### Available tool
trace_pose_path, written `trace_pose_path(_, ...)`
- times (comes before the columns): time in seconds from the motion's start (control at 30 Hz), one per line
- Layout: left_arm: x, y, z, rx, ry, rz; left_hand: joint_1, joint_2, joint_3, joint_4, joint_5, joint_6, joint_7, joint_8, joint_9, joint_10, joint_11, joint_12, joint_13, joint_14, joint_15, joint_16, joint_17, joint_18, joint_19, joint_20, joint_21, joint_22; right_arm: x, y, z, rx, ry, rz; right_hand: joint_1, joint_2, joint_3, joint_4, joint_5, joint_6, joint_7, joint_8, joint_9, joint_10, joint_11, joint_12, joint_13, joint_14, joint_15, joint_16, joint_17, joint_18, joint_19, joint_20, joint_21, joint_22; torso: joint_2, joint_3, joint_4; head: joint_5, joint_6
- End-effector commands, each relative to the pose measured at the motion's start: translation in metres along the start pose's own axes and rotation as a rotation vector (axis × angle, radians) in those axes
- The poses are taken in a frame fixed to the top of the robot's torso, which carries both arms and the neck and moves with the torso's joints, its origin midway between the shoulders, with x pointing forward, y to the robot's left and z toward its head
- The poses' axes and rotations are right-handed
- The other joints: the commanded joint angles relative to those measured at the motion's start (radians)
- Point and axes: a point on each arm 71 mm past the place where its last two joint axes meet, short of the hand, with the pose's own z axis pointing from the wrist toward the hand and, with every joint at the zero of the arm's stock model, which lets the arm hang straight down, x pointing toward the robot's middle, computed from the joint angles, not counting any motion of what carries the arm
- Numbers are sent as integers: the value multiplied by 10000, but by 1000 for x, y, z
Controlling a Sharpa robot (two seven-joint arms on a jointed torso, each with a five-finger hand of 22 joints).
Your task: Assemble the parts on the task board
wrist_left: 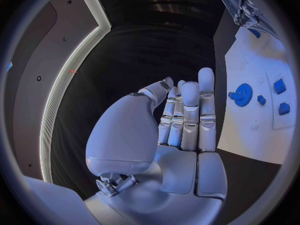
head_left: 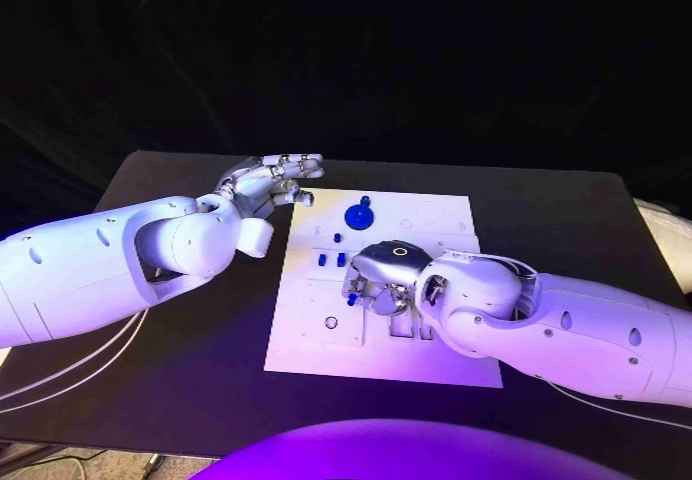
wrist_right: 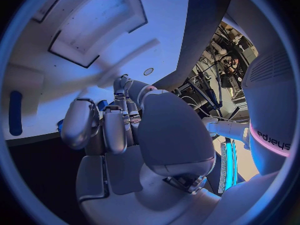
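Task board (head_left: pixel 440 225): white plate, middle of the black tabletop (head_left: pixel 577 215), long side running away from the robot. Blue gear-shaped part (head_left: pixel 358 215) lies flat on the board's far half, also seen in the left wrist view (wrist_left: pixel 242 92). Small blue parts (head_left: pixel 332 259) sit just nearer than the gear, close to the board's left edge; left wrist view shows them as little blue blocks (wrist_left: pixel 279 86) beside the gear.

Right hand (head_left: pixel 387 285) is raised over the board's middle, fingers curled in, just right of the small blue parts. Right wrist view: fingers (wrist_right: pixel 115 127) bent close together over the white board (wrist_right: pixel 156 15), a bit of blue showing between them; they most likely pinch a small blue part. An elongated blue part (wrist_right: pixel 15 112) lies on the board off to one side of that hand.

Left hand (head_left: pixel 270 181) hovers off the board's far left corner, above the tabletop, holding nothing. Left wrist view: fingers (wrist_left: pixel 187 110) straight and side by side, thumb apart, palm bare.
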Motion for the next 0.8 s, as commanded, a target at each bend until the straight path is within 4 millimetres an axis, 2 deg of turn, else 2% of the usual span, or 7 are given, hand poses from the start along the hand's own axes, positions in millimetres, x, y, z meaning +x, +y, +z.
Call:
trace_pose_path(0.03,3,0,0,32,261,-26,123,-16,-66,-6,-29,-61,12,47,-9,-88,6,60,11,-59,-15,-44,-7,194,-21,-5,-38,-9,4,1,1,28,311,-254,-121,-5,49,1,-3,22,46,19,10,-36,26,-25,-13,570,84,61,-10,96,16,66,2,6,-1,1,-8,0,-13)
trace_pose_path(0.33,4,0,0,12,267,-34,137,-6,-75,-15,-27,-71,16,45,-11,-103,9,70,10,-67,-12,-50,-28,193,-19,-3,-48,-17,9,2,3,79,671,-338,-301,-96,-38,-12,-23,6,44,17,21,-79,33,-29,-17,565,96,62,-19,101,5,80,-8,-8,-5,-3,-6,0,-43)
trace_pose_path(0.4,4,0,0,8,285,-36,137,-6,-75,-15,-27,-71,16,45,-11,-103,9,70,10,-67,-12,-50,-28,193,-19,-3,-48,-17,9,1,3,139,570,-315,-491,-204,-113,28,100,-310,148,-53,-48,-395,117,-73,-64,560,169,50,-45,113,-26,114,-65,-100,-5,-3,-6,0,-43)
trace_pose_path(0.5,4,0,0,14,317,-21,138,-6,-75,-16,-27,-72,16,44,-11,-104,9,70,10,-69,-12,-52,-32,193,-19,-3,-48,-18,8,-1,2,260,401,-265,-879,-553,-336,119,133,-1512,553,-59,-300,-1786,513,-35,-92,513,486,-47,-185,238,-298,352,-607,-917,-7,-6,-10,-16,-58)
trace_pose_path(0.57,4,0,0,14,323,-14,142,-5,-80,-19,-26,-77,18,43,-11,-112,11,73,10,-78,-11,-64,-57,193,-18,-2,-52,-21,7,-2,2,307,281,-235,-937,-626,-516,101,142,-1931,650,-42,-302,-2302,642,-16,-85,491,568,-77,-238,280,-345,461,-730,-1084,-6,-1,-12,-17,-58)
trace_pose_path(0.8,4,0,0,7,341,-8,142,-5,-80,-19,-26,-77,18,43,-11,-112,11,73,10,-78,-11,-64,-57,193,-18,-2,-52,-21,1,-5,-4,268,-533,-27,-869,-620,-776,9,168,-2120,694,-18,-274,-2643,698,61,-66,461,619,-119,-324,322,-382,550,-852,-1245,-10,12,-1,-50,-34)
